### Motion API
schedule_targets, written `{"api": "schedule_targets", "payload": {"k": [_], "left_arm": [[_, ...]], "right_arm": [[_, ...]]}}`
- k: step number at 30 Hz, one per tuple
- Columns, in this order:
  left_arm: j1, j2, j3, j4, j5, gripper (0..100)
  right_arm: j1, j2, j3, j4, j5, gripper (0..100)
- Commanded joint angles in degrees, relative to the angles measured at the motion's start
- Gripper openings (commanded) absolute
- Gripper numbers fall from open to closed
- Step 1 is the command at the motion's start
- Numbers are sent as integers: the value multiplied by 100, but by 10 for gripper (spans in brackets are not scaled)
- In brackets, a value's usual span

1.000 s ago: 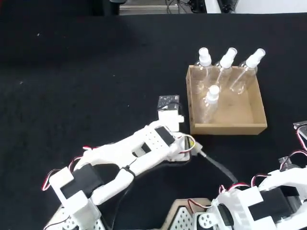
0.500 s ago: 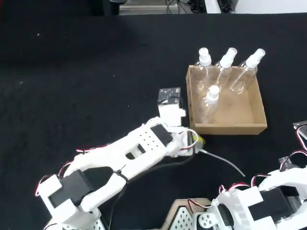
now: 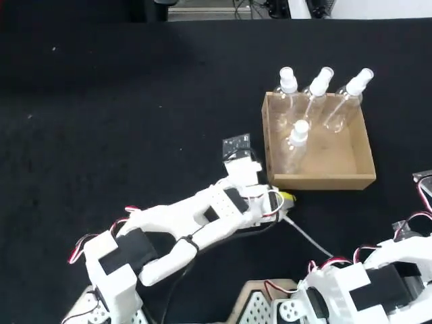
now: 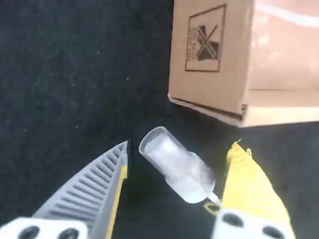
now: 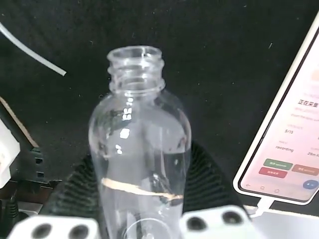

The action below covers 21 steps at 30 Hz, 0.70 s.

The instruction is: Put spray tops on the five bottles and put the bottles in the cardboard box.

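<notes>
- Left wrist view has the spray top (image 4: 177, 172) lying on its side on the bench's black cloth, between the tips of my left claw (image 4: 179, 148), which is spread wide and touches nothing.
- I judge the top to be light, hard plastic, round and smooth, so it may roll or squirt sideways as I close. I would pinch it across the stubby collar, not the nozzle end.
- Its thin dip tube (image 3: 307, 236) trails away over the cloth toward the bench's near edge. It looks bendy and could drag or whip about when lifted, and it will need lining up with a narrow neck.
- My right claw (image 5: 142, 199) pinches the uncapped bottle (image 5: 139, 149) low on its body and holds it tipped nearly on its side, mouth open, near the bench's near right corner. The bottle is clear, thin-walled and probably slick, so a hard squeeze could dent it.
- The cardboard box (image 3: 317, 181) sits just beyond the top, its near left corner close to my yellow fingertip. That wall (image 4: 209, 55) leaves little room to swing on that side.
- Four capped bottles (image 3: 291, 145) already lean inside the box, three along its far wall and one in front.
- A phone (image 5: 289, 144) stands just beside the held bottle, on the side away from my left claw.
</notes>
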Motion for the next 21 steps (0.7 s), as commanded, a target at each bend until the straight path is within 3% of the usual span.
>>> {"api": "schedule_targets", "payload": {"k": [1,6,10,21], "left_arm": [[66,-18,-418,686,26,296],[66,-18,-655,1556,18,295],[84,-18,-699,1767,0,295],[-48,-26,-620,2207,-1327,295]], "right_arm": [[53,-66,-198,-123,44,10],[53,-75,-189,-105,44,10],[35,-75,-189,-88,35,10],[53,-75,-198,-88,35,10]]}}
